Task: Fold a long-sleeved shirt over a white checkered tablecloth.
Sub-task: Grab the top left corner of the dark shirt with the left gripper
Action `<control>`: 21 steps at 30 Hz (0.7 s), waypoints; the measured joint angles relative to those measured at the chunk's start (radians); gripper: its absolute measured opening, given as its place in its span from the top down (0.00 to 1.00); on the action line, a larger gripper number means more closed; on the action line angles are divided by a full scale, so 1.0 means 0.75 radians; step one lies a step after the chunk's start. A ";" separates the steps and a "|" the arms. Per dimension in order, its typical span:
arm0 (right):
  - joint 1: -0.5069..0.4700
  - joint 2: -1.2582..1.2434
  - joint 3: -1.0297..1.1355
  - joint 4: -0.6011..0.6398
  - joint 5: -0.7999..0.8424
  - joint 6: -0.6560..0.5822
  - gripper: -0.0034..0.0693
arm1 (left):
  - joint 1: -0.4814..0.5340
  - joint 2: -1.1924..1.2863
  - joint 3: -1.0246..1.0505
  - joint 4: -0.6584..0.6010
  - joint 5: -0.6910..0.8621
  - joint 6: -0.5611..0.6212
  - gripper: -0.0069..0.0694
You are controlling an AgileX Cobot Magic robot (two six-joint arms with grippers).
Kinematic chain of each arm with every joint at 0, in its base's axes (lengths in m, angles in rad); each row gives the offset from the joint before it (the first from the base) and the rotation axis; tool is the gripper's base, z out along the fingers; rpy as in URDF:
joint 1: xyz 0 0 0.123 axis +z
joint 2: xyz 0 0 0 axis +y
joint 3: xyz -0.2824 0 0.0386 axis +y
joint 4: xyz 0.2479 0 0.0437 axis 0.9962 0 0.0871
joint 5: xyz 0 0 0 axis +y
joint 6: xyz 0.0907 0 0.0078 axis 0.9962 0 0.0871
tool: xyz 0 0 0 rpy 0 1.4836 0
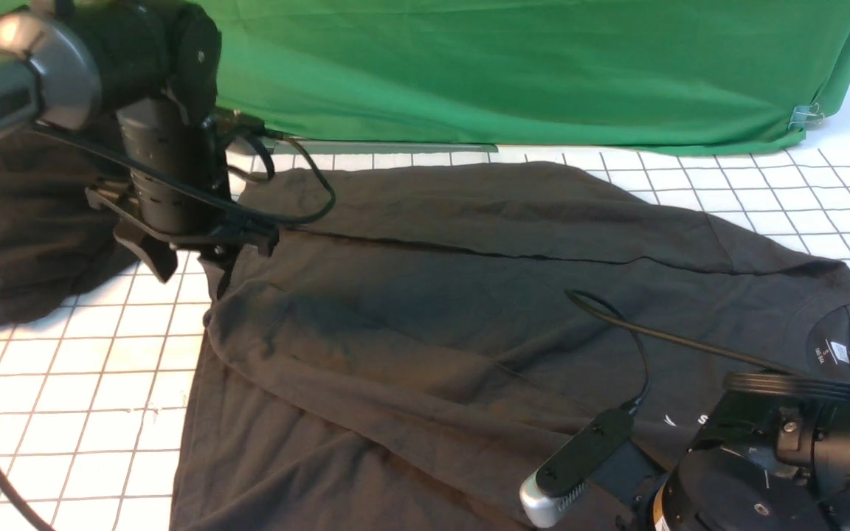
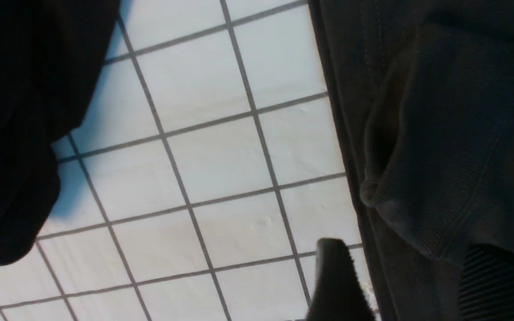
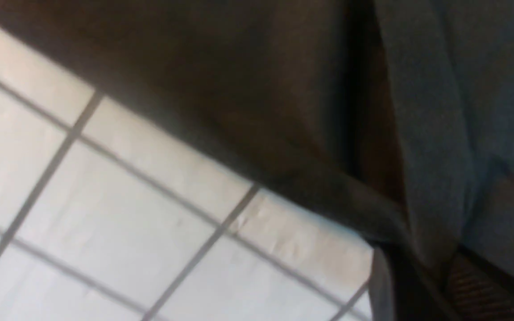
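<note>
Only the wrist views tell: right end effector point(image 3: 422, 285) pinches the edge of the long-sleeved shirt point(image 1: 469, 295) spread across the white checkered tablecloth point(image 1: 63, 383), left end effector point(image 2: 408, 285) parted beside its cuff point(image 2: 417, 178).

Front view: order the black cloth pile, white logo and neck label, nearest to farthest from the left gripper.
1. Black cloth pile, just left of the left gripper.
2. White logo, right, on the shirt.
3. Neck label, far right.

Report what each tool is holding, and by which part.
Right tool: seems pinched on the near edge of the dark brown long-sleeved cotton shirt. Left tool: open, holding nothing, at the ribbed cuff.
</note>
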 joint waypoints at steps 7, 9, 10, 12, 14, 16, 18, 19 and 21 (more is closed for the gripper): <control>0.049 -0.127 0.008 0.034 0.141 0.015 0.90 | 0.002 -0.015 -0.001 -0.003 0.001 0.000 0.64; 0.074 -0.139 0.020 0.042 0.162 0.021 0.90 | 0.002 -0.015 -0.001 -0.002 0.001 0.000 0.66; 0.085 -0.140 0.030 0.046 0.176 0.023 0.90 | 0.002 -0.015 -0.001 0.000 0.001 0.000 0.67; 0.098 -0.140 0.057 0.052 0.188 0.028 0.90 | 0.002 -0.015 -0.001 0.002 0.001 0.000 0.67; 0.101 -0.141 0.090 0.053 0.188 0.034 0.90 | 0.002 -0.015 -0.001 0.004 0.001 0.000 0.67; 0.104 -0.141 0.120 0.053 0.188 0.044 0.90 | 0.002 -0.015 -0.001 0.005 0.001 0.000 0.66; 0.106 -0.141 0.134 0.054 0.189 0.059 0.88 | 0.002 -0.015 -0.001 0.005 0.001 -0.001 0.65; 0.106 -0.141 0.136 0.054 0.188 0.063 0.86 | 0.002 -0.015 -0.001 0.005 0.001 -0.001 0.64; 0.106 -0.141 0.136 0.056 0.187 0.067 0.81 | 0.002 -0.015 -0.001 0.003 -0.006 -0.001 0.62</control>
